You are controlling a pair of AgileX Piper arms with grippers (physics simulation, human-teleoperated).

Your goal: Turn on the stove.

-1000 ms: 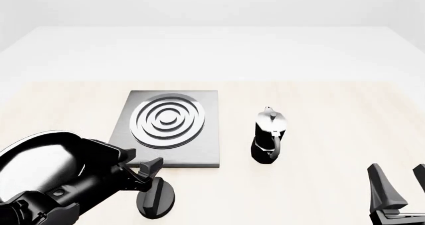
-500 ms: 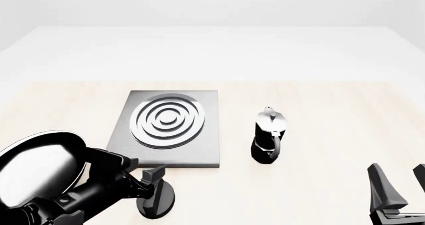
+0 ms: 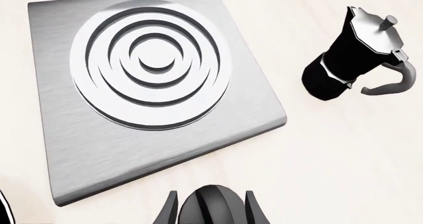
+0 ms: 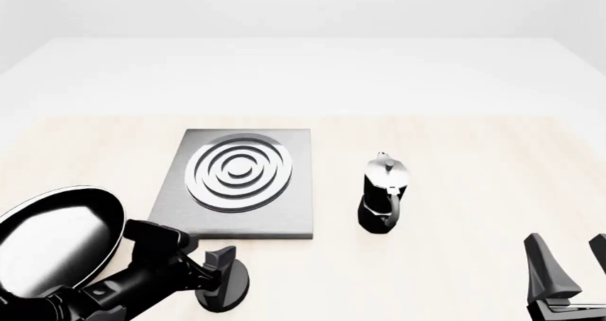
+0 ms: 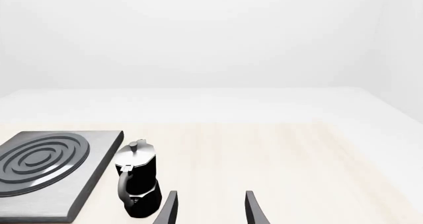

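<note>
The stove is a brushed-grey square plate [image 4: 284, 211] with silver burner rings [image 4: 238, 172]; it also shows in the left wrist view [image 3: 73, 149] and the right wrist view [image 5: 86, 184]. Its black oval knob [image 4: 234, 287] stands on the table in front of the plate. My left gripper [image 4: 218, 270] is open and low over the knob. In the left wrist view the knob [image 3: 211, 204] sits between the two fingers [image 3: 170, 211], with narrow gaps on both sides. My right gripper [image 4: 571, 275] is open and empty at the front right.
A glossy black frying pan [image 4: 52, 236] lies at the front left, beside my left arm. A black-and-silver moka pot [image 4: 384, 193] stands right of the stove plate; it also shows in the wrist views [image 3: 350, 50] [image 5: 137, 182].
My left arm has drawn back and lowered, bringing its gripper down around the knob and uncovering more of the frying pan. The right arm has not moved.
</note>
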